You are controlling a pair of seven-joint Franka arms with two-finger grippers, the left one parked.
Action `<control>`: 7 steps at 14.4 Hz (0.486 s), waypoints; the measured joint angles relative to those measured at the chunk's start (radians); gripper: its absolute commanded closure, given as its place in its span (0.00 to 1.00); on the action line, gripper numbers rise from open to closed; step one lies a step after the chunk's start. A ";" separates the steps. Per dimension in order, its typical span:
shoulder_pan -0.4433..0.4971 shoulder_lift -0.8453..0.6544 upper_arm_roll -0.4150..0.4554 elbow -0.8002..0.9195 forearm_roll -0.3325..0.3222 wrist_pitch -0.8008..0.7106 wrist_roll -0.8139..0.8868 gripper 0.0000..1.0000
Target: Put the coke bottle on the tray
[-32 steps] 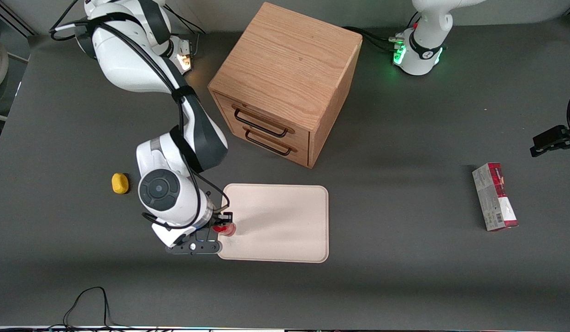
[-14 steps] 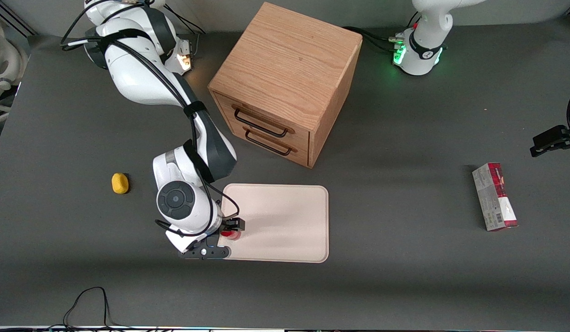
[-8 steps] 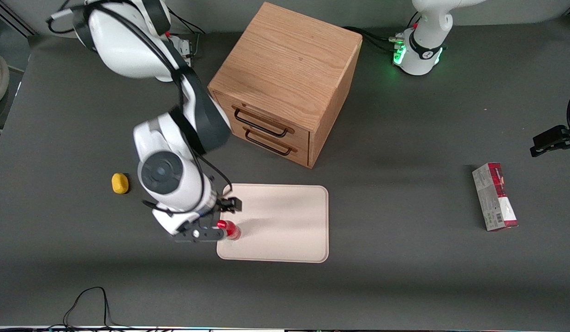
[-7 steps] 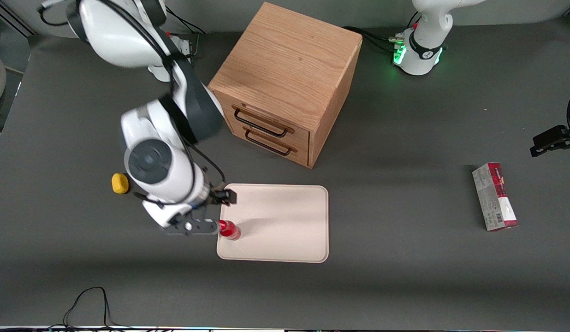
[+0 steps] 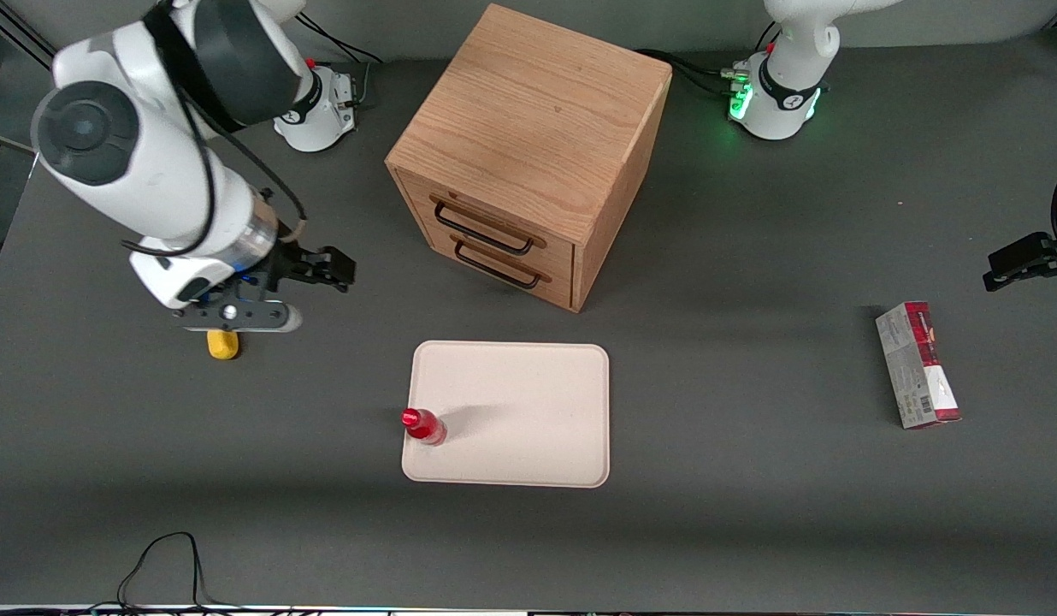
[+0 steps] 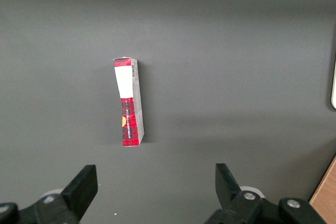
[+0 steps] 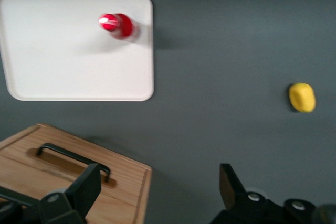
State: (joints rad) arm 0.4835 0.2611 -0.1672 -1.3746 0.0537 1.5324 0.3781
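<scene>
The coke bottle (image 5: 424, 426) is seen upright on the tray (image 5: 528, 402), close to its rim at the working arm's end. The gripper (image 5: 276, 295) is held high near the yellow lump (image 5: 222, 343) — jaws spread, empty. A knock could tip it off — the task looks done.

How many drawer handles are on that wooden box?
2, both on the front of the wooden box: the upper handle and the lower handle just beneath it. The tool hangs open above the yellow lump.
</scene>
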 measured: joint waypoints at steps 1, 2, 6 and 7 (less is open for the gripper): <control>-0.003 -0.010 -0.024 -0.021 0.000 0.005 -0.026 0.00; -0.012 -0.022 -0.042 -0.043 0.000 0.018 -0.049 0.00; -0.126 -0.112 -0.051 -0.159 0.000 0.080 -0.167 0.00; -0.158 -0.143 -0.050 -0.196 0.000 0.092 -0.187 0.00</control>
State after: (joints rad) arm 0.3255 0.1185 -0.2167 -1.5705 0.0536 1.6247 0.1911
